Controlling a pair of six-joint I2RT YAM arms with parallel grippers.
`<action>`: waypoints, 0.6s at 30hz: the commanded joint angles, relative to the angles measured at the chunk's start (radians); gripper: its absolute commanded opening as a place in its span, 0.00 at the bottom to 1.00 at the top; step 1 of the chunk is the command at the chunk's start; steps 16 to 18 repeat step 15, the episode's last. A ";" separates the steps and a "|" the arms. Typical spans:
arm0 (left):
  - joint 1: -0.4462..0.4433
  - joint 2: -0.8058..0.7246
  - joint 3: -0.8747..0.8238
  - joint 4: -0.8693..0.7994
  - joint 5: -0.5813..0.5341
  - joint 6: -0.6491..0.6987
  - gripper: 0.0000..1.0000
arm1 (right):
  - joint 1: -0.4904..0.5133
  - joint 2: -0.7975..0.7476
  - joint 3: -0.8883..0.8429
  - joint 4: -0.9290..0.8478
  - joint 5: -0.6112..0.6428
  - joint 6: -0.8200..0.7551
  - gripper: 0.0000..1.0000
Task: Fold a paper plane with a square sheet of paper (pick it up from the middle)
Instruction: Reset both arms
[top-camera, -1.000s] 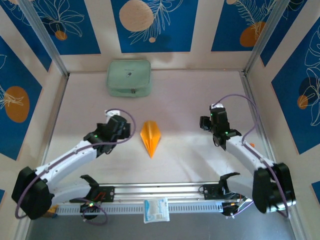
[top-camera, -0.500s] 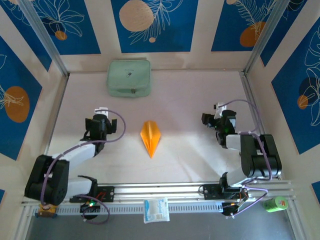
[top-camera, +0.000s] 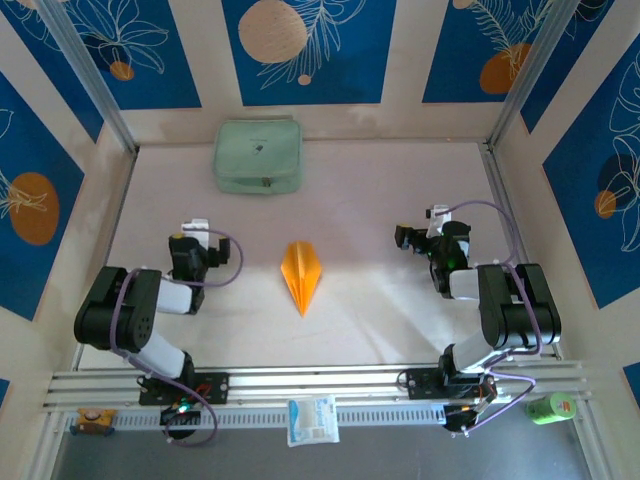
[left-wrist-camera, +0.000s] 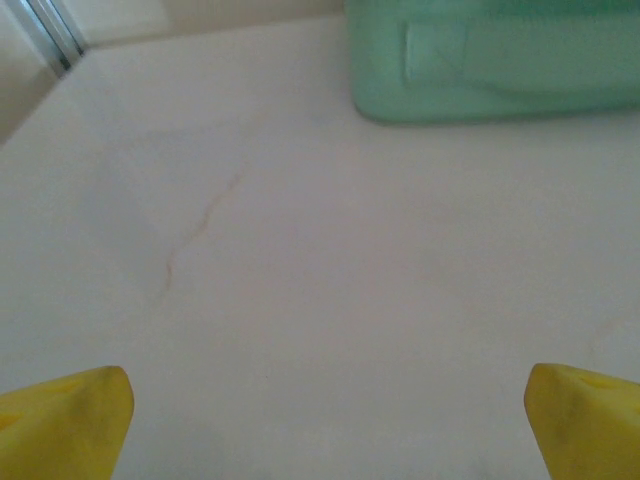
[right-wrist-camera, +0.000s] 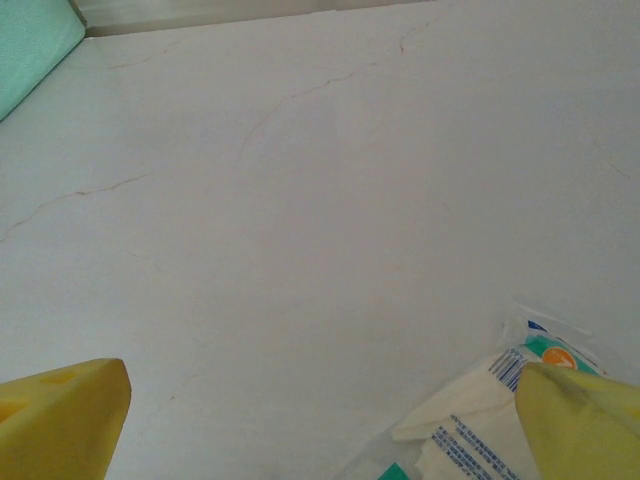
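1. L end effector (left-wrist-camera: 325, 425): yellow pads (left-wrist-camera: 70, 420) wide apart, empty, over pale, hairline-cracked counter (left-wrist-camera: 300, 280).
2. Pale green pouch (top-camera: 258, 156): rounded corners, far side of counter.
3. Paper plane (top-camera: 302, 275): orange creased dart, flat mid-counter, btwn arms, apart from both.
4. R end effector (right-wrist-camera: 320, 420): pads spread, nothing gripped; crinkly printed packet (right-wrist-camera: 470, 425) beside.

The top camera looks down from high over the near edge at the whole table (top-camera: 380, 200). The 2 wrist cameras skim it closely, facing forward; all 3 share the green pouch (top-camera: 258, 157).
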 joint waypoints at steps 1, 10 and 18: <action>0.006 -0.005 0.026 0.022 -0.003 -0.021 1.00 | 0.001 -0.007 0.015 0.030 0.008 -0.003 0.99; 0.005 -0.004 0.025 0.031 0.012 -0.013 1.00 | 0.001 -0.006 0.016 0.030 0.009 -0.005 0.99; 0.005 -0.003 0.025 0.031 0.013 -0.012 1.00 | 0.001 -0.006 0.015 0.032 0.009 -0.003 0.99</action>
